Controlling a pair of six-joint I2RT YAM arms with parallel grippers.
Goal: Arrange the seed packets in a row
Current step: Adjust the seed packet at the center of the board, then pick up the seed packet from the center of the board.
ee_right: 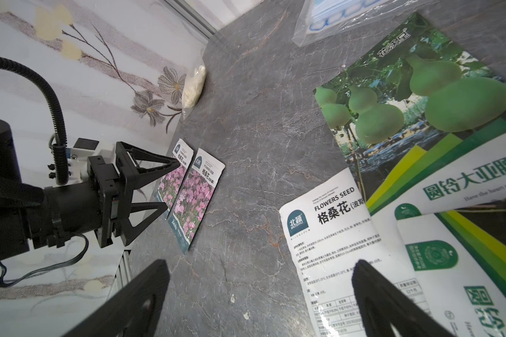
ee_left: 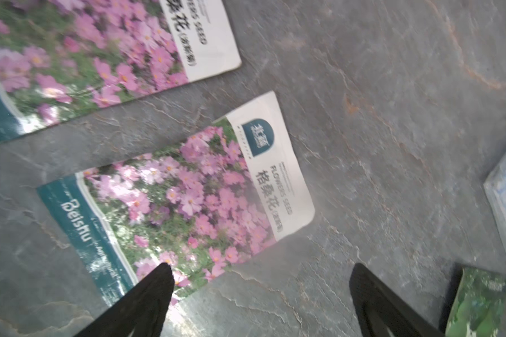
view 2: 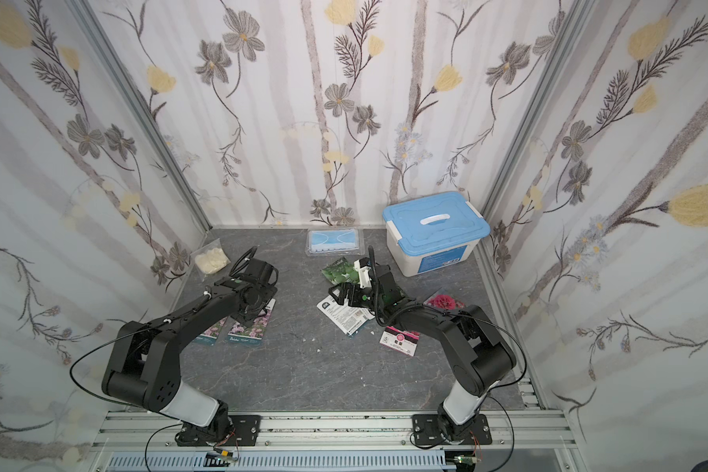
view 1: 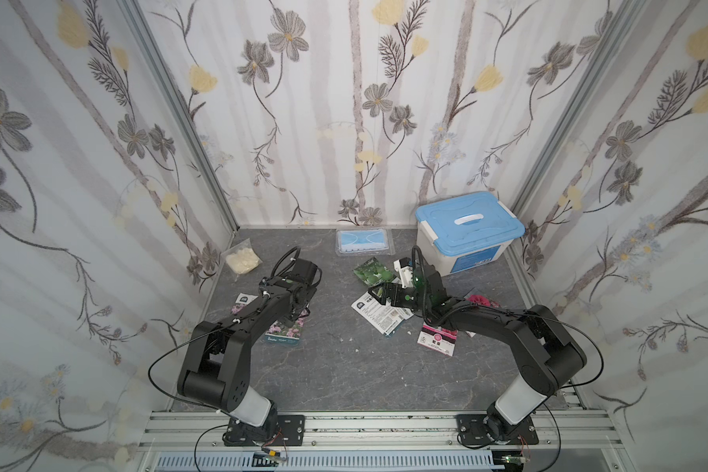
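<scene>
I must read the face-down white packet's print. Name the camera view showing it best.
Right wrist view: the white-backed packet lies close, its print sharp. In both top views it is small, partly hidden by the right gripper. The left wrist view misses it.

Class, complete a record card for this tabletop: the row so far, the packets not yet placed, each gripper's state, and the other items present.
Row so far: pink-flower packet pair, face up, side by side, narrow gap between them
Not yet placed: face-down white packet and gourd packet in a loose heap; red-bloom packets beside the right arm
Left gripper: open, empty, by the pink pair
Right gripper: open, empty, over the heap
Other items: blue-lidded box, mask bag, cream bag
</scene>
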